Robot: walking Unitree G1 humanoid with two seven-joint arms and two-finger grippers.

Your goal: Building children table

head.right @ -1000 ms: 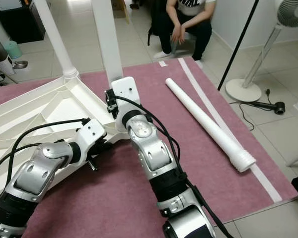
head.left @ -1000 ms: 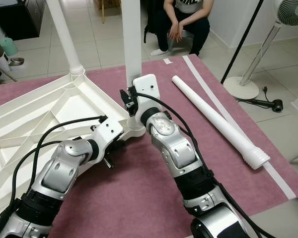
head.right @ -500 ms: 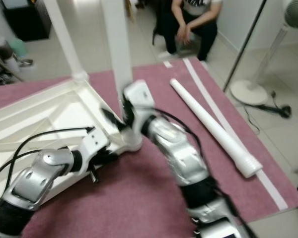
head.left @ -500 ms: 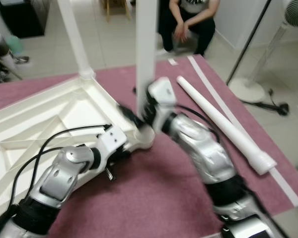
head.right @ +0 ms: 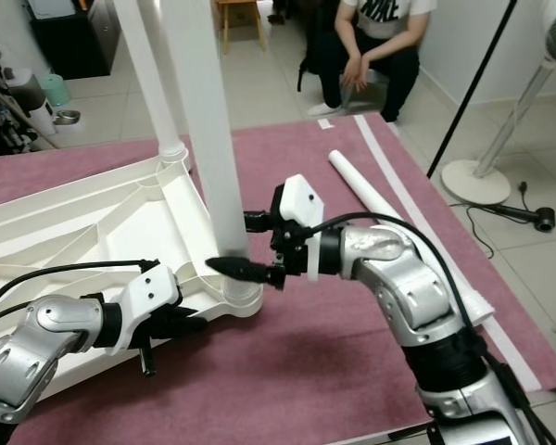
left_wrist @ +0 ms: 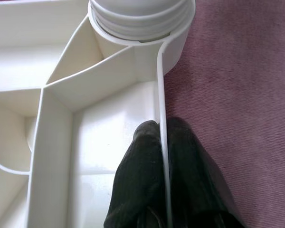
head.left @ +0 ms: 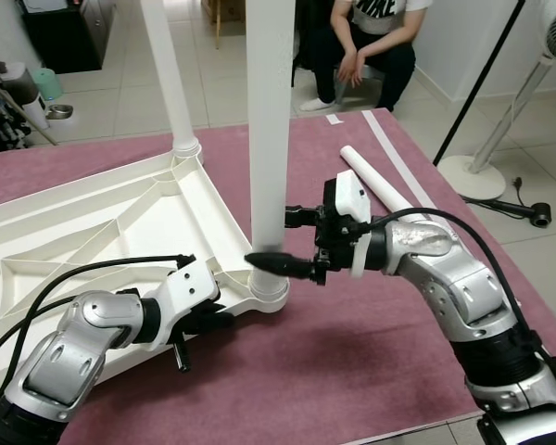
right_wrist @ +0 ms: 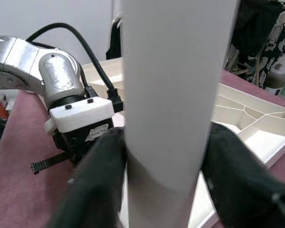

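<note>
Right gripper, fingers pinching the upright leg between them; left gripper fingers squeeze the tabletop rim.

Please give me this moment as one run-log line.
left pincer: shut on tabletop rim | right pincer: around upright leg | spare leg: on mat

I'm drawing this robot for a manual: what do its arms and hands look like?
Both arms are silver segmented shells with black joints and loose black cables. Each wrist carries a white boxy housing. The left hand and right hand each have two long black fingers.
</note>
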